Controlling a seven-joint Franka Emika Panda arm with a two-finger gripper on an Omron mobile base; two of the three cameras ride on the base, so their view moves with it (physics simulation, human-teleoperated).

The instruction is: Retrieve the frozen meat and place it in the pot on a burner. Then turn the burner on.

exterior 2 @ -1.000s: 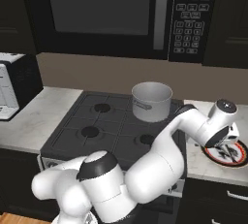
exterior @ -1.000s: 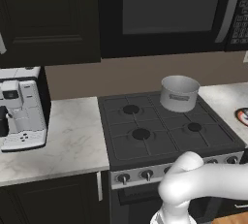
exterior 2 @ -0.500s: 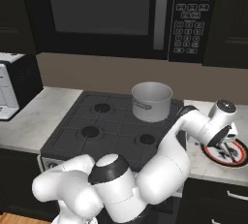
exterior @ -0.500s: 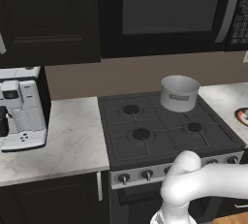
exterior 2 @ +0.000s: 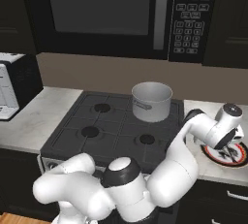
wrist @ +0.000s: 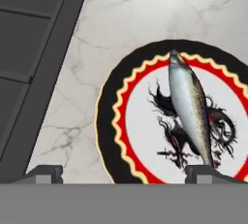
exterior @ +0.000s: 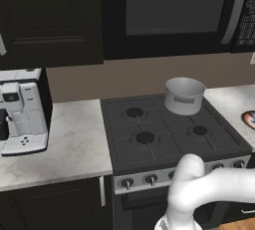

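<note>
Arm elbow swung lower; fish [wrist: 190, 111] lies by open hand's [wrist: 125, 172] right fingertip [wrist: 206, 171].

Flat, even rendered light, dim dark cabinets [exterior: 50, 20], pale counter [wrist: 145, 19] bright, soft sheen on the pot [exterior 2: 151, 102], edges slightly soft, no glare

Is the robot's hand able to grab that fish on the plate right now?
Probably yes. The gripper hangs open above the plate on the counter, and the fish lies bare on top with nothing covering it. One fingertip already sits by the fish's end, so the hand may need to shift sideways first.
</note>
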